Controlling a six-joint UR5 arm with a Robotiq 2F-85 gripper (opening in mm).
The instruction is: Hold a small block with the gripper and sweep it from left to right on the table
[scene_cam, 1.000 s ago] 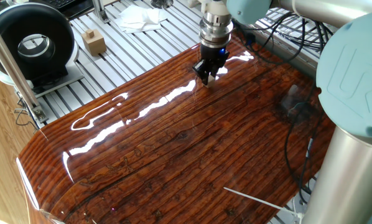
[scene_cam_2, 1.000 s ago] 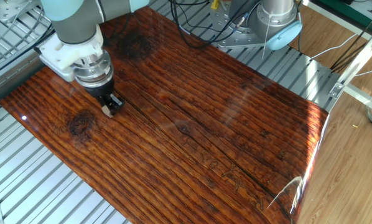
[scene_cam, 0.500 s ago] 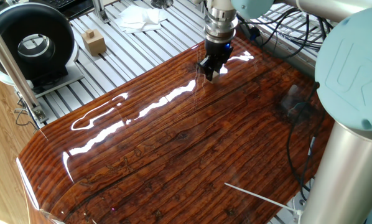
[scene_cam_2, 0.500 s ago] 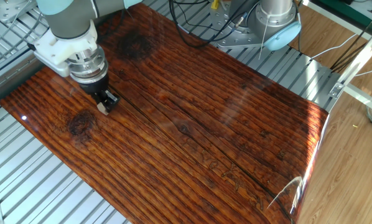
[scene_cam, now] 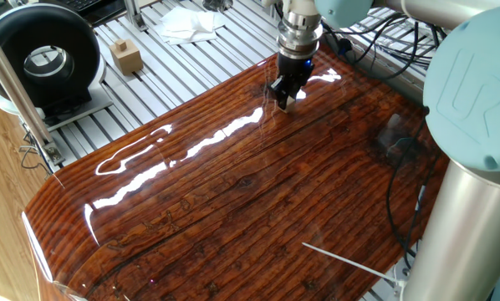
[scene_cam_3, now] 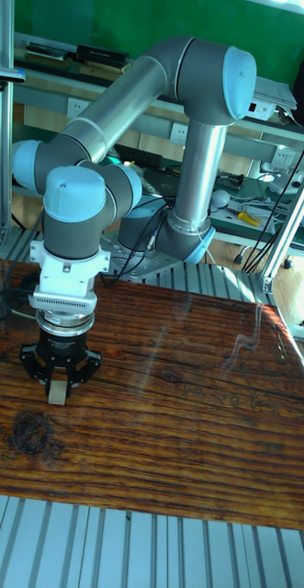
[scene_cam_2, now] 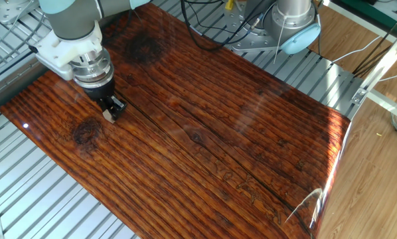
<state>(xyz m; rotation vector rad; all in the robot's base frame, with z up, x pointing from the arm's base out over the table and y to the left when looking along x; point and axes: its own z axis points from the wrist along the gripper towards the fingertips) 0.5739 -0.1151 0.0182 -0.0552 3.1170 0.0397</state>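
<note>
The gripper (scene_cam_2: 110, 113) is pinching the small block (scene_cam_2: 108, 117) between its two black fingers; in the tall fixed view the pale cube (scene_cam_3: 56, 395) shows just under the fingertips, at or very close to the surface of the table (scene_cam_2: 251, 133). Whether it really touches the board I cannot tell.

Compared with one second ago, the gripper has moved a little toward the near-left corner region of the table as the other fixed view shows it, closer to the dark knot (scene_cam_2: 85, 131) in the wood. Between half a second ago and now, almost nothing has changed: the wrist and the block stand at nearly the same place in both fixed views. So the arm seems to have stopped, or to move very slowly.

In my judgement this place, near one short edge of the table, is the starting point of the sweep, and the travel across the board is not yet done. The long striped surface toward the far edge is free of things. The larger tan block (scene_cam: 126, 57) lies off the table on the ribbed aluminium frame (scene_cam: 191, 67), well apart, and plays no part.
</note>
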